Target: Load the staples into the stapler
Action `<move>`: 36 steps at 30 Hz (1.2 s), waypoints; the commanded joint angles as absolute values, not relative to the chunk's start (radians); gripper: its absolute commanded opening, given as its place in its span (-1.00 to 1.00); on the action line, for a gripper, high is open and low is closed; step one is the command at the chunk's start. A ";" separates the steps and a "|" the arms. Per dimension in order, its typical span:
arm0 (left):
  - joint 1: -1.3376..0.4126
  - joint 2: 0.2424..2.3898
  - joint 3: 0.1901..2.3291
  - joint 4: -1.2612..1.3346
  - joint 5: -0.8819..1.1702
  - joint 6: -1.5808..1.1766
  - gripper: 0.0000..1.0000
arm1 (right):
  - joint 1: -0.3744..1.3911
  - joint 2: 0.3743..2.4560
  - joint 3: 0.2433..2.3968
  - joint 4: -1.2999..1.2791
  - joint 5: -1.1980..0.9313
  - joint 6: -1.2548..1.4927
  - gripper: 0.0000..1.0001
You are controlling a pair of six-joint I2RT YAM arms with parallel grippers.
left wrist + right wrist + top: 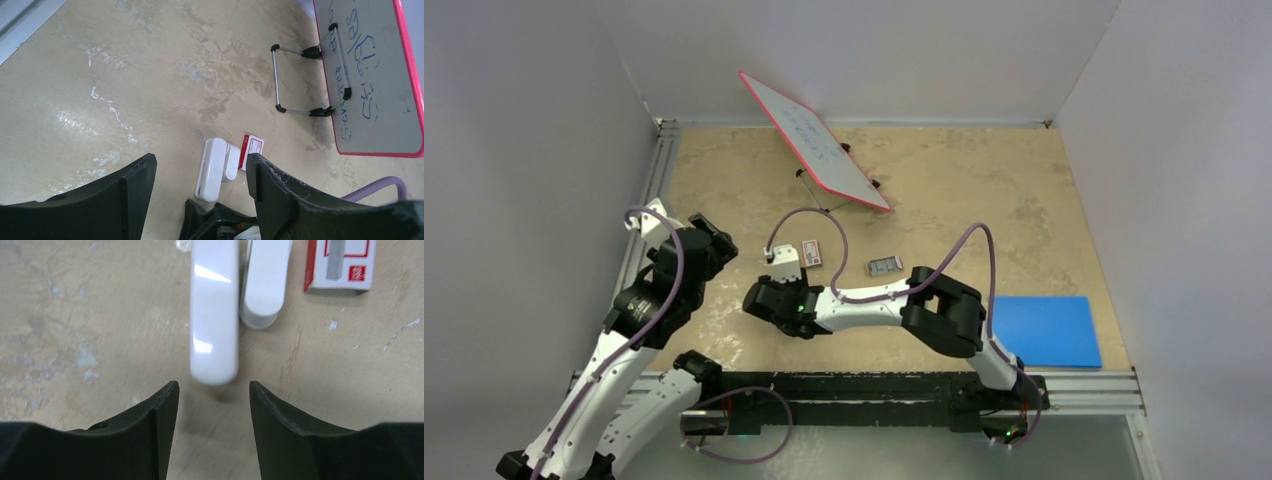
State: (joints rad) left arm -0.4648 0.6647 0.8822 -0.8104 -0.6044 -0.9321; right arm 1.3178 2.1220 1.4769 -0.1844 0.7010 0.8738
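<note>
The white stapler [786, 262] lies on the tan table with its two arms close together. It also shows in the left wrist view [215, 167] and the right wrist view [214, 315]. The red and white staples box [812, 253] lies flat just to its right, label up [340, 265] [252, 150]. My right gripper [214, 385] is open and empty, its fingertips just short of the stapler's near rounded end [774, 290]. My left gripper [716, 240] is open and empty, held above the table to the stapler's left [200, 160].
A red-framed whiteboard [814, 140] stands tilted on a wire stand behind the stapler [370, 75]. A small grey object [884, 265] lies right of the box. A blue pad [1046, 330] lies at the front right. The right arm [874, 305] stretches across the table's front.
</note>
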 commanded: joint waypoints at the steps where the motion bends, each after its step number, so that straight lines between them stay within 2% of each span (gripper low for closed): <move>1: -0.460 0.687 0.922 -0.807 -0.620 -0.940 0.34 | 1.287 2.131 1.555 -0.210 0.764 0.859 0.13; 6: -0.460 0.703 0.918 -0.784 -0.602 -0.925 0.34 | 1.265 2.159 1.580 -0.169 0.749 0.790 0.12; 9: -0.460 0.713 0.918 -0.779 -0.598 -0.922 0.34 | 1.251 2.163 1.584 -0.149 0.754 0.762 0.03; 15: -0.460 0.726 0.910 -0.770 -0.584 -0.919 0.34 | 1.247 2.134 1.560 -0.095 0.743 0.708 -0.49; 19: -0.460 0.726 0.903 -0.765 -0.561 -0.920 0.34 | 1.251 2.079 1.482 -0.091 0.707 0.707 -0.63; 28: -0.460 0.710 0.855 -0.705 -0.435 -0.914 0.36 | 1.269 1.840 1.166 -0.072 0.646 0.785 -0.68; 36: -0.460 0.737 0.763 -0.581 -0.220 -0.894 0.37 | 1.267 1.621 0.931 -0.094 0.617 0.959 -0.70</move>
